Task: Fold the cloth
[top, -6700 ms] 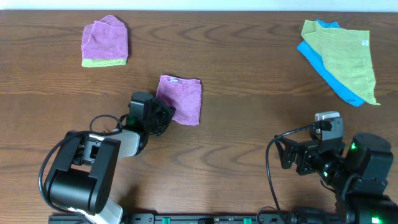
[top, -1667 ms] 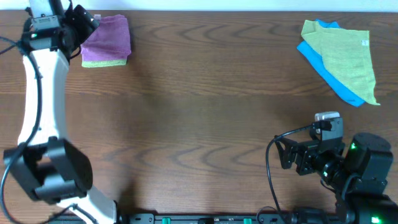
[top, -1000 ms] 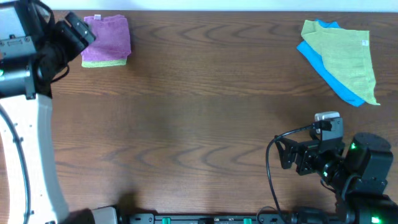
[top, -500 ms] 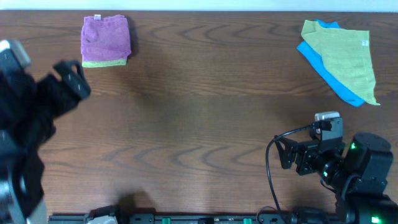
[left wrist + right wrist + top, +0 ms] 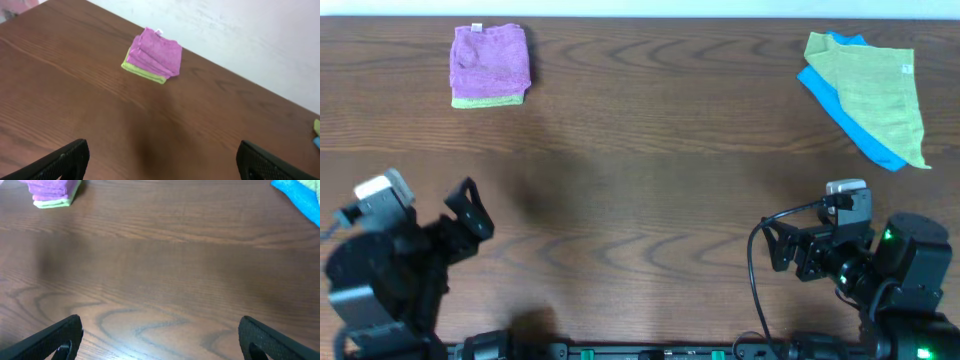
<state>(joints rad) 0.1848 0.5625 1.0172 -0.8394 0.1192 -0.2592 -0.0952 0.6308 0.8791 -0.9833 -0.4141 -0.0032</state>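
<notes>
Cloth (image 5: 490,58) in lilac purple lies folded into a compact rectangle near the far left corner of the table (image 5: 640,150), well apart from both of my grippers. That brown wood-grain table is the biggest thing before me. Next in size, a yellow-green cloth (image 5: 875,90) lies spread flat near the far right corner. It rests on a blue cloth (image 5: 832,98), whose edge shows along its left and near sides. The purple one tops a small pile. Beneath it a thin yellow-green layer (image 5: 488,100) shows along the near edge, and from my left wrist I see several purple folds stacked above that layer. My left gripper (image 5: 161,159) hovers over the wood at the near left, jaws spread wide, holding nothing. My right gripper (image 5: 160,336), at the near right, is likewise wide open and empty. Smallest, a white tag (image 5: 476,27) sticks out at the pile's far edge.
</notes>
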